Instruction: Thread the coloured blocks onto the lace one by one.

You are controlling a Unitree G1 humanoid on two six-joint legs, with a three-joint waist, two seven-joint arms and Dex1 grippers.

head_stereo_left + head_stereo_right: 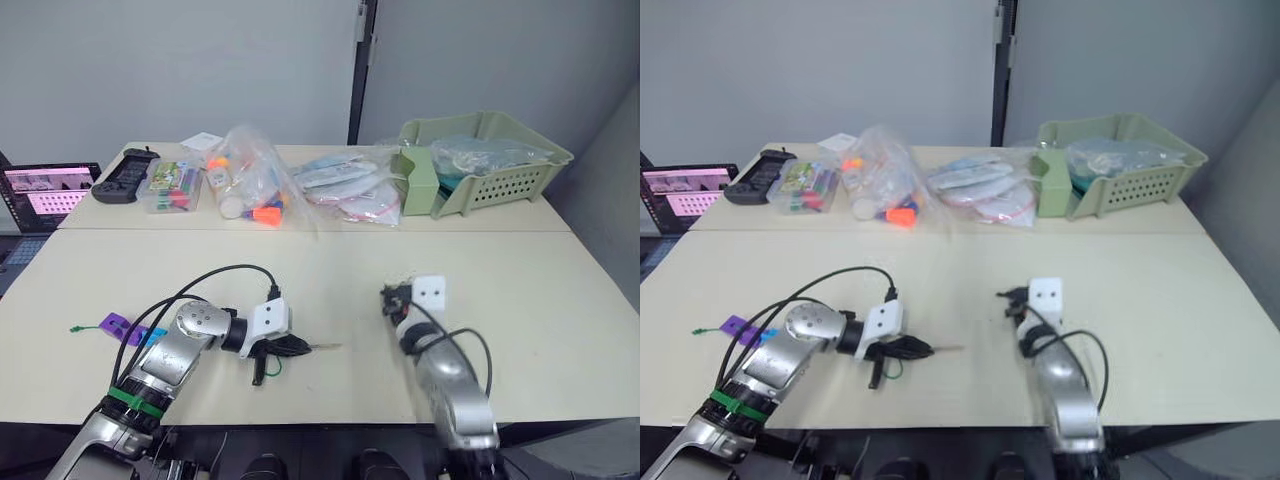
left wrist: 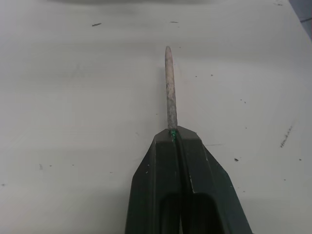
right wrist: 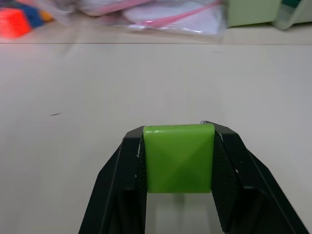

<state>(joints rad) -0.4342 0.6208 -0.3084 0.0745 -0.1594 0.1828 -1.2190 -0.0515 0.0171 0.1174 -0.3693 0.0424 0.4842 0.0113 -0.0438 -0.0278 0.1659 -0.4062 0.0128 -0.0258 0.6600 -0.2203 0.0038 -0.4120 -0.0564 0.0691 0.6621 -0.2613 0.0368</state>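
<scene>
My left gripper point(image 2: 174, 132) is shut on the lace, whose stiff pale tip point(image 2: 169, 87) pokes out beyond the fingertips, low over the table. From the head, this gripper point(image 1: 298, 347) points right, with a loop of green cord point(image 1: 272, 366) under it. My right gripper point(image 3: 178, 130) is shut on a light green block point(image 3: 178, 158); it point(image 1: 392, 296) stands to the right of the lace tip, well apart from it. A purple block point(image 1: 117, 324) and a bright blue block point(image 1: 152, 336) lie together at the table's left edge, by a green cord end point(image 1: 77, 328).
Along the back stand a black controller point(image 1: 125, 175), a clear box of coloured pieces point(image 1: 170, 187), bagged orange toys point(image 1: 250, 185), bagged flat items point(image 1: 345, 188) and a green basket point(image 1: 490, 160). A laptop point(image 1: 50, 192) sits at the far left.
</scene>
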